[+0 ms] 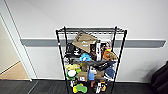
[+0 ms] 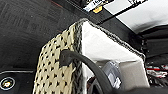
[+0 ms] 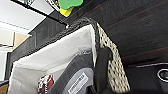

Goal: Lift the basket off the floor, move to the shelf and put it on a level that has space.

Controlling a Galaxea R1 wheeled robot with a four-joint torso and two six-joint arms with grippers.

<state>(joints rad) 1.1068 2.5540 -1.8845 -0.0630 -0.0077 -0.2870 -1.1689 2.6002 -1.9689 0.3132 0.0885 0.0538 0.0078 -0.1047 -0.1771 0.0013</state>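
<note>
Both wrist cameras are sitting close over the ends of the basket (image 2: 57,75), which is hanging above the floor (image 2: 22,30) rather than resting on it. In the left wrist view a dark loop handle (image 2: 82,65) is arching up from the woven cream side, and the braided grey rim (image 2: 110,35) is running along the white lining (image 2: 100,47); in the right wrist view the other handle (image 3: 102,65) is standing against the wicker wall (image 3: 112,65), with a grey packet (image 3: 75,77) and a small red-and-white item (image 3: 45,83) lying inside. Both grippers are closed on the handles. In the head view the shelf (image 1: 91,57) is standing straight ahead against a pale wall (image 1: 100,12) with a grey rail (image 1: 37,42), and a doorway (image 1: 10,60) is opening to the left onto tan flooring. The top level (image 1: 92,30) is a flat black wire grid, while the tiers below are holding cardboard boxes (image 1: 83,41), soft toys and a green and yellow toy (image 1: 80,88). The carpet is dark, with thin reddish lines.
</note>
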